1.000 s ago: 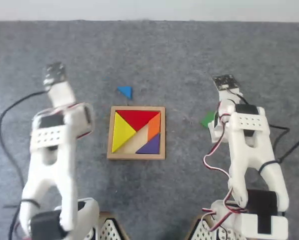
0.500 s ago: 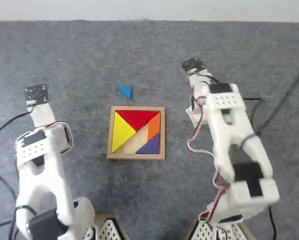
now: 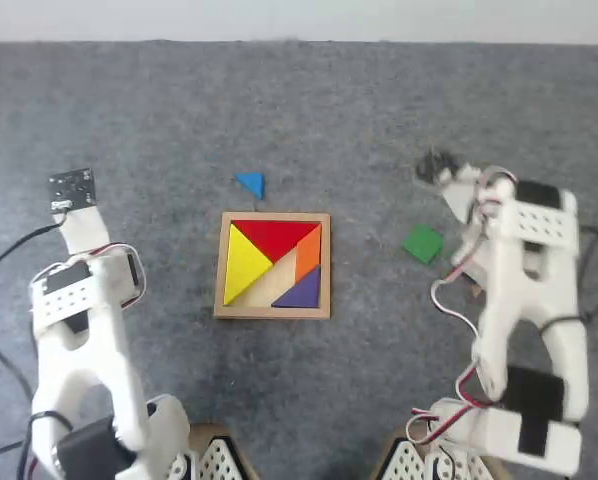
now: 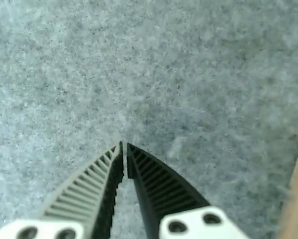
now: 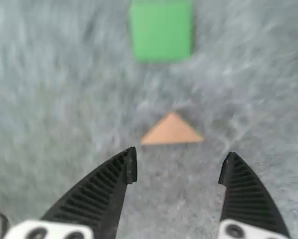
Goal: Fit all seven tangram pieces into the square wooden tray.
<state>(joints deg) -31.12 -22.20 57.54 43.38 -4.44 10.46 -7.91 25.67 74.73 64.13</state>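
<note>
The square wooden tray (image 3: 223, 262) lies mid-table holding yellow, red, orange and purple pieces, with a bare wooden gap at its lower middle. A small blue triangle (image 3: 250, 183) lies just beyond the tray. A green square (image 3: 421, 243) (image 5: 161, 30) sits right of the tray. A small tan triangle (image 5: 172, 130) lies on the carpet between the green square and my right gripper (image 5: 179, 167), which is open above it. My left gripper (image 4: 124, 148) is shut over bare carpet left of the tray, holding nothing.
Grey carpet covers the whole table. The left arm (image 3: 84, 300) stands left of the tray, the right arm (image 3: 524, 290) to its right. The tray's wooden edge (image 4: 297, 189) shows in the left wrist view.
The right arm swung left, then back right, uncovering the green square. The left arm moved left away from the tray and has since held still.
</note>
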